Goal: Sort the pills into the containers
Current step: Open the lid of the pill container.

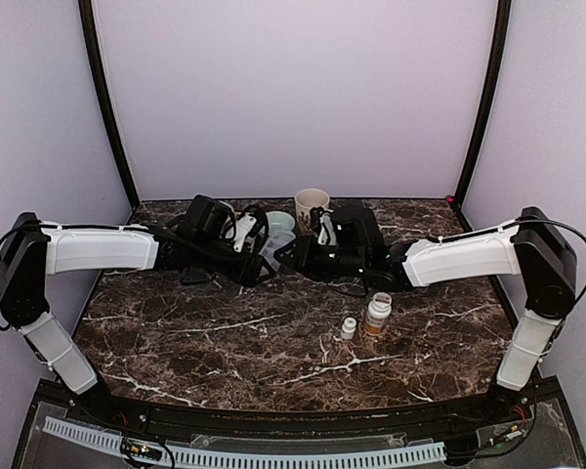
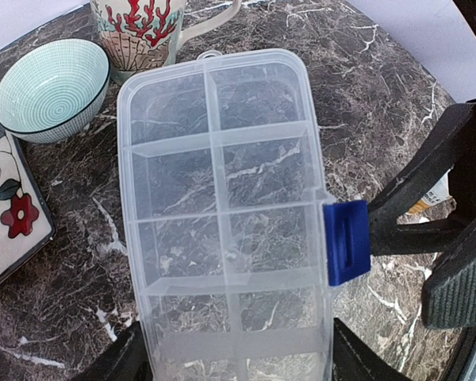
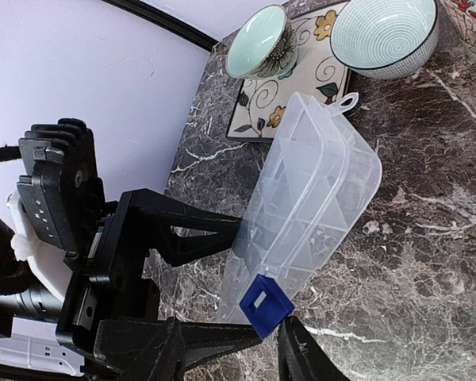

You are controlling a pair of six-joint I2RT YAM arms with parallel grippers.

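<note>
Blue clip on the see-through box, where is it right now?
In the left wrist view, the blue clip sits on the long edge of the clear organiser box at the right of the picture, right next to the right gripper.

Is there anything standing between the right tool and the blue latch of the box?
Nothing visible. The latch of the box lies right at the tips of the right tool, with no object between. The left tool holds the box's near end.

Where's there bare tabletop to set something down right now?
Widest bare marble: the near-left table, left of the small white bottle and amber bottle. A narrower strip lies right of them. Crowded: the far centre, around the mug, bowl and organiser box.
</note>
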